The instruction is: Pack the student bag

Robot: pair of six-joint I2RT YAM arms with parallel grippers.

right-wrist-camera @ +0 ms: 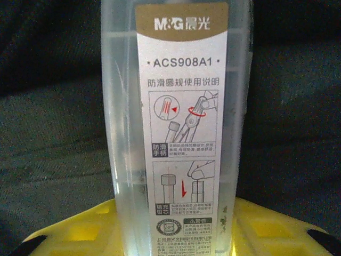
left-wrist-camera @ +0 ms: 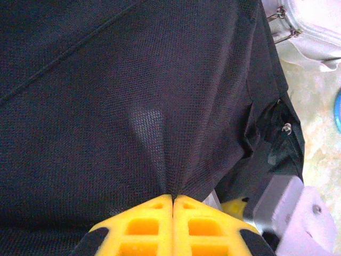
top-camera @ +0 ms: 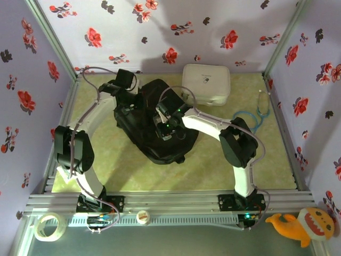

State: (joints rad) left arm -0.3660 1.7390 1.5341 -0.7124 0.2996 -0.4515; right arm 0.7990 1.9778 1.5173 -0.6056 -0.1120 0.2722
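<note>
From above the light is soft and even, with faint grey shadows on the back wall (top-camera: 213,21) and the black bag (top-camera: 160,144) so dark that its folds barely show. At the left wrist the bag's weave is sharp, with a pale sheen mid-frame, while the white case (left-wrist-camera: 314,32) in the corner is bright but in focus. At the right wrist the label (right-wrist-camera: 181,106) on the clear box (right-wrist-camera: 120,133) reads crisply; everything behind it is dim and soft.

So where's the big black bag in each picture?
Top external: the student bag lies mid-table, under both arms.
Left wrist: its black fabric stretches up from the bottom edge, where the left gripper pinches it.
Right wrist: the dark backdrop behind the clear box.
Shared landmark: the white case, behind the bag from above, top right for the left wrist.
</note>
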